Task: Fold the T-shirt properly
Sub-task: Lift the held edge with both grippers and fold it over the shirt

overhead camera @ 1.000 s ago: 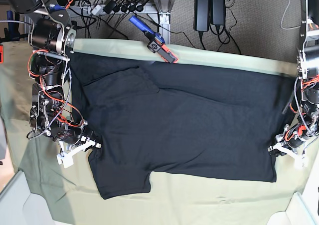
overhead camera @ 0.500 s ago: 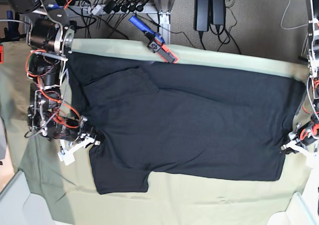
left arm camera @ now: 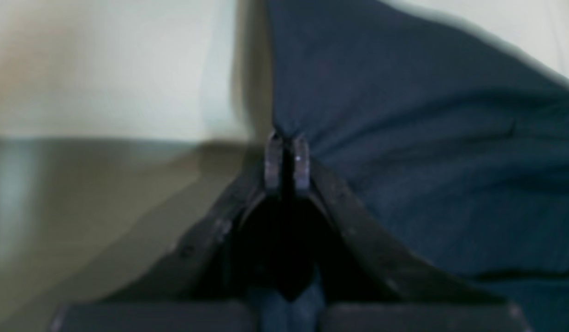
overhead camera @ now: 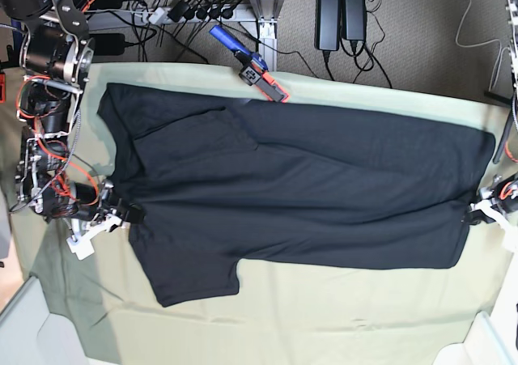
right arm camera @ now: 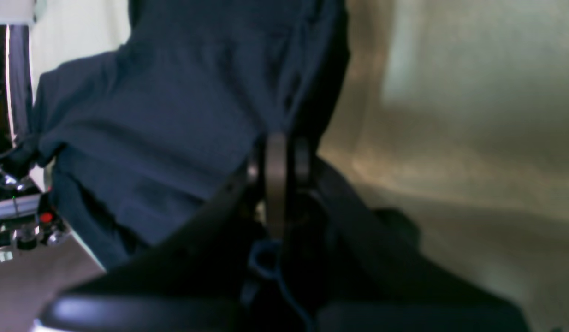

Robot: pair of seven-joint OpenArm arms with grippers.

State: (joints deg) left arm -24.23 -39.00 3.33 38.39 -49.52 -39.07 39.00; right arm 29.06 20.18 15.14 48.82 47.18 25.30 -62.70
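The black T-shirt [overhead camera: 299,187] lies spread plain side up across the pale green cloth [overhead camera: 324,316], stretched between the two arms. My right gripper [overhead camera: 123,215], at the base view's left, is shut on the T-shirt's edge near a sleeve; in the right wrist view its closed fingers [right arm camera: 276,157] pinch dark fabric [right arm camera: 164,115]. My left gripper [overhead camera: 477,213], at the base view's far right, is shut on the T-shirt's hem. The left wrist view shows its fingertips [left arm camera: 273,159] pressed together on the dark fabric [left arm camera: 427,152].
A blue and orange tool [overhead camera: 251,65] lies at the cloth's back edge. Cables and power bricks [overhead camera: 340,13] sit on the floor behind the table. White bin edges [overhead camera: 477,345] show at the front corners.
Both arms have moved outward, the right gripper leftward and the left gripper rightward, pulling the T-shirt wider and flatter. Both stay shut on the fabric.
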